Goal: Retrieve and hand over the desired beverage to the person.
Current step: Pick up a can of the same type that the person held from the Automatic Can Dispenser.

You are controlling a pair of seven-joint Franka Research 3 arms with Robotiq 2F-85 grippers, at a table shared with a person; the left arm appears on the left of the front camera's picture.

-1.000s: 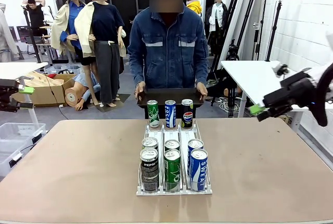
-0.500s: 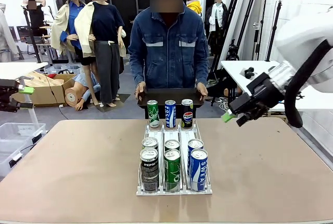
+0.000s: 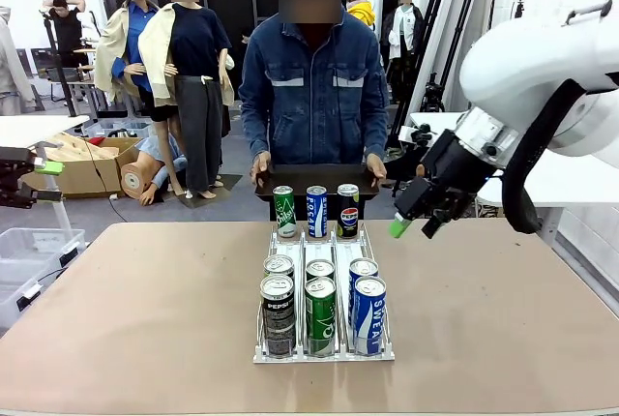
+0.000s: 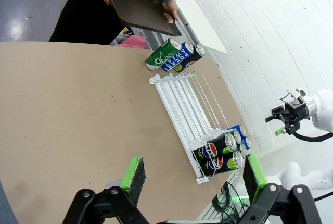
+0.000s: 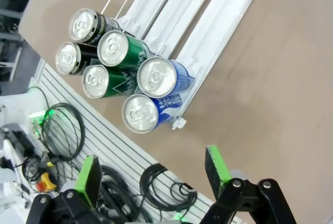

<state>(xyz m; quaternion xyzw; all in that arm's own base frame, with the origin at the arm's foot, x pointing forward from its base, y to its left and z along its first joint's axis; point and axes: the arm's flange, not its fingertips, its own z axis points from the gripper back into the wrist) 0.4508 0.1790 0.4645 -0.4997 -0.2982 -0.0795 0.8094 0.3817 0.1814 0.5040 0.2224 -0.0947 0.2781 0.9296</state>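
The right gripper [image 3: 411,229], black with green pads, hangs with its jaws wide apart and nothing between them. It is above the matte tan table [image 3: 145,300], just right of the far end of a white rack [image 3: 324,356], with its fingers slanting down toward it. The left gripper [image 4: 193,174] is likewise spread and empty, well to the left of the rack. The rack is a low frame of three smooth lanes with thin wire dividers. Six drink cans [image 3: 320,310] stand packed at its near end, two to a lane: black Pepsi on the left, green in the middle, blue Pocari Sweat on the right. All are slim glossy metal cylinders with silver pull-tab tops. Three single cans [image 3: 316,211], one green, one blue and one black, stand in a row just beyond the rack's far end. Behind them the person [image 3: 311,87], in a blue denim jacket with pale reflective stripes, holds a flat dark tray [image 3: 314,176] in both hands. The step in hand looks like the approach: no can is gripped yet, and which drink is wanted cannot be told. The next move probably calls for lowering the open fingers squarely around one upright can without knocking its close neighbours, since smooth round walls could slip or tip.
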